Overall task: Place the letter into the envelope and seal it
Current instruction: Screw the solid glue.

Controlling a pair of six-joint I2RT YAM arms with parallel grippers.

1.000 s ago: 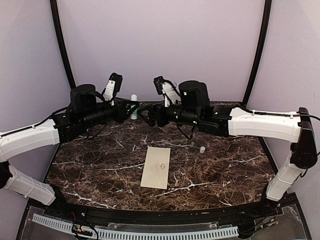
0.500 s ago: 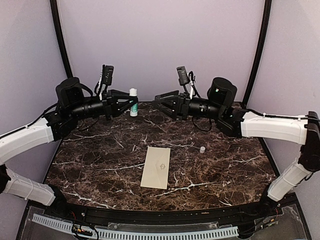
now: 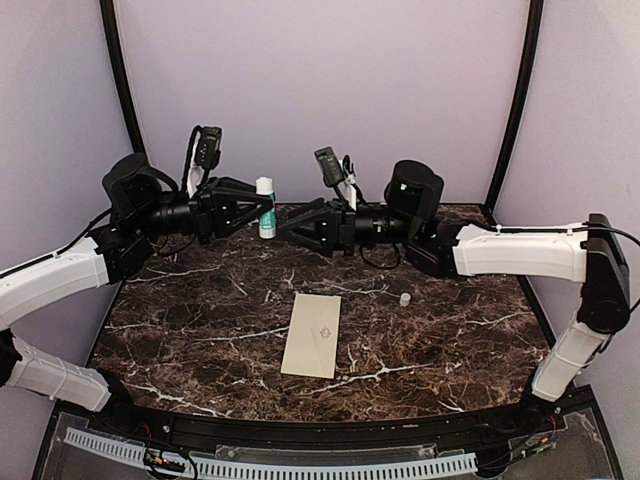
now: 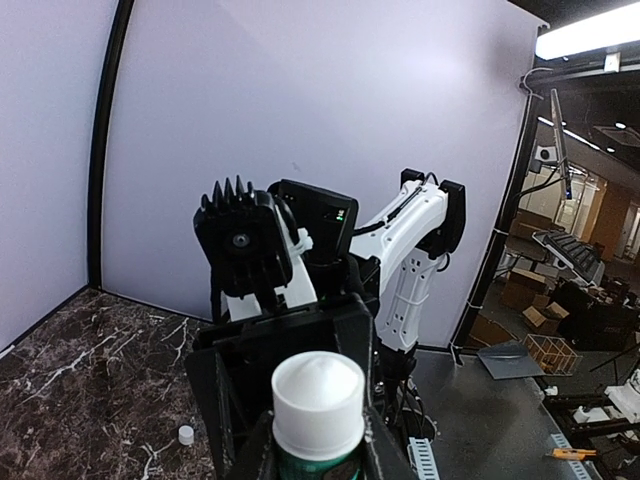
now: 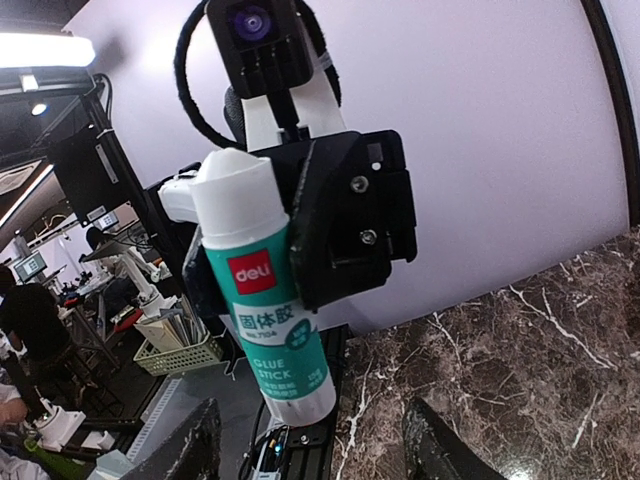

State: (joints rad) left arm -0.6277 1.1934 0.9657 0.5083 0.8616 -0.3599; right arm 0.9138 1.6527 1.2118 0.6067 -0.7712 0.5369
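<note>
A dark brown, white-veined marble tabletop (image 3: 200,330) is backed by pale lilac wall panels (image 3: 320,90). Black curved poles (image 3: 123,90) rise at its far corners. Beyond its edge, a ceiling strip light (image 4: 590,35) shines above brown cardboard boxes (image 4: 522,290).

A glue stick (image 5: 270,310) with a teal label and white top stands upright over the far part of the dark marble table (image 3: 200,330). A small white cap (image 3: 405,298) sits alone on the table's right half, well apart from the glue stick. Behind rises a plain lilac wall (image 3: 320,80) framed by two black curved poles (image 3: 122,90) — and a white slotted strip (image 3: 300,466) runs along the near edge.
</note>
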